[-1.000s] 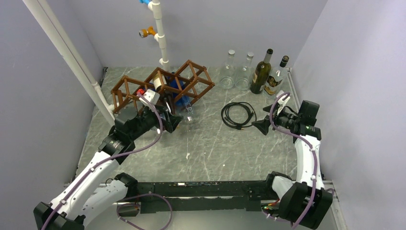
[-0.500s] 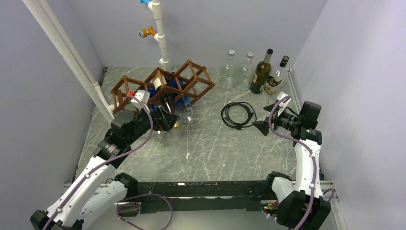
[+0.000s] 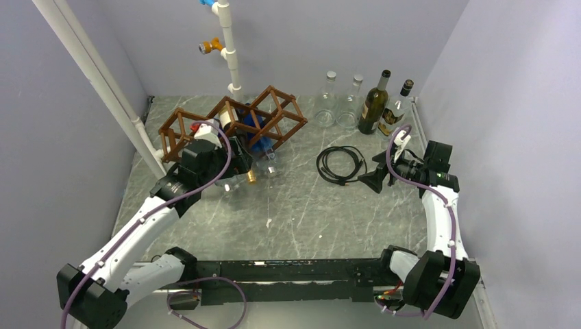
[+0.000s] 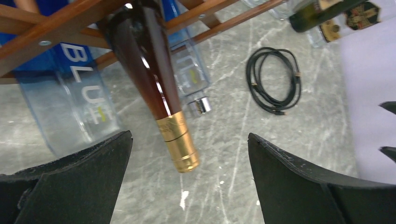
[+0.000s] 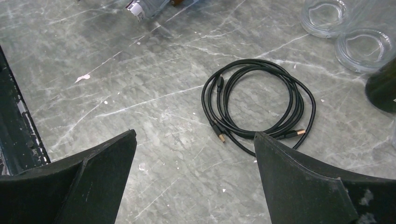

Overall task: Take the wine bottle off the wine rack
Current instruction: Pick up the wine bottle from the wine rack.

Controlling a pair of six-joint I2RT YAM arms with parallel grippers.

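Observation:
The brown wooden wine rack (image 3: 179,130) (image 4: 60,28) stands at the back left of the table. A dark brown wine bottle (image 4: 150,70) with a gold cap (image 4: 180,147) (image 3: 251,177) lies in one of its cells, neck sticking out and sloping down. My left gripper (image 3: 238,168) (image 4: 189,135) is open at that neck. The gold cap reaches in between the two fingers and touches neither. My right gripper (image 3: 373,179) (image 5: 195,135) hangs open over bare table at the right, holding nothing.
A blue-lettered clear bottle (image 4: 70,93) and a clear bottle with a silver cap (image 4: 191,74) also lie in the rack. A coiled black cable (image 3: 340,164) (image 5: 257,100) lies mid-table. Three clear bottles (image 3: 327,99) and one dark bottle (image 3: 374,103) stand at the back right. A white pipe (image 3: 229,48) rises behind the rack.
My left arm has swung in toward the rack, bringing its open gripper down around the bottle's gold cap. The right gripper has barely moved.

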